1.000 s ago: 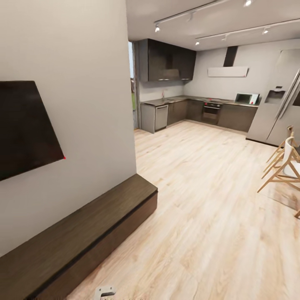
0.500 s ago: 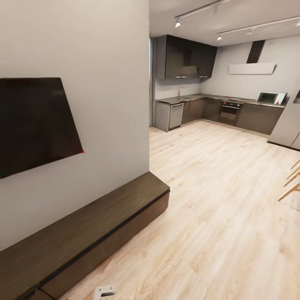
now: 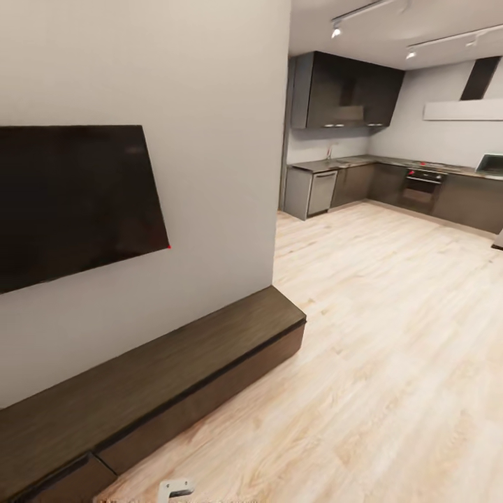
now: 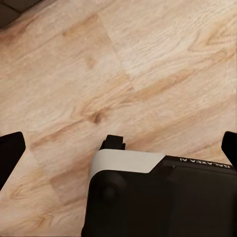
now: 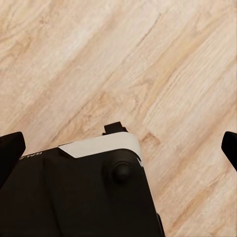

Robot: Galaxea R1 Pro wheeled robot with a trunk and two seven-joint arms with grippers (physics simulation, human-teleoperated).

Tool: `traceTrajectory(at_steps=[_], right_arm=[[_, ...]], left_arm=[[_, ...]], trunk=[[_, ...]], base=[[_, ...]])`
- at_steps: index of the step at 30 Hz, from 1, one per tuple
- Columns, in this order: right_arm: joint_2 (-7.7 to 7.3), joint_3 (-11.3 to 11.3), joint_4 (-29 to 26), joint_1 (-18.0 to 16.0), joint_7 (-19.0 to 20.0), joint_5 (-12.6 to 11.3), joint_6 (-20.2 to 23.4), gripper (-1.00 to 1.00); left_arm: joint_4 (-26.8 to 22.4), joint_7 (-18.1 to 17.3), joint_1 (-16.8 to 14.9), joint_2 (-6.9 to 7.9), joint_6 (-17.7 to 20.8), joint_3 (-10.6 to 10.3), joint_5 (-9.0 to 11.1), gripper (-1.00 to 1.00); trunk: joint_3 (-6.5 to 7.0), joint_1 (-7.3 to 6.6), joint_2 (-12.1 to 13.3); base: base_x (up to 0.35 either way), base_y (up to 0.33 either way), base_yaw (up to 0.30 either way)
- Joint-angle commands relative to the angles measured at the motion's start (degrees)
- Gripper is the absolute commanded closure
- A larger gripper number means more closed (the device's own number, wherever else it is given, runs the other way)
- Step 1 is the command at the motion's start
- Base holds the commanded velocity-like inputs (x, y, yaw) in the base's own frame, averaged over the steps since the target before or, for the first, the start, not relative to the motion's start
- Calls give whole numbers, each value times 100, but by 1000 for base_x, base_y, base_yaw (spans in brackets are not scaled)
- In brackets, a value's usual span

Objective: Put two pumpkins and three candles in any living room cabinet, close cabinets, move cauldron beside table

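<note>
So the view has swung left over the last second: the chairs and fridge slid out of sight and more of the TV [image 3: 73, 202] shows now. Reads like the robot turning toward the cabinet [image 3: 161, 381], which runs low along the wall under the TV, fronts all closed. No pumpkins, candles or cauldron around yet. Both sets of fingers look spread wide, holding nothing, hanging over the pale wood floor [image 3: 391, 349]. Kitchen [image 3: 363, 181] at the back.

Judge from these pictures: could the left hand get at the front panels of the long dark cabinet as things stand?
Probably not yet. The left hand hangs open over bare wood floor, while the cabinet lies along the wall under the dark screen. Nothing blocks the way, so the robot would likely need to move closer.
</note>
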Motion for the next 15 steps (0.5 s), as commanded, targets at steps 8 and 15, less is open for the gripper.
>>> traceTrajectory(at_steps=[8, 15], right_arm=[[5, 92, -41, -10, -1074, 12, 381, -100], [-58, 96, -818, -31, -1608, 42, 1194, -100]], left_arm=[[150, 68, -16, 50, 44, 30, 65, -100], [195, 152, -81, 383, 47, 387, 41, -100]], trunk=[[-54, 3, -12], [-95, 3, -12]], base=[[0, 0, 244], [0, 0, 236]])
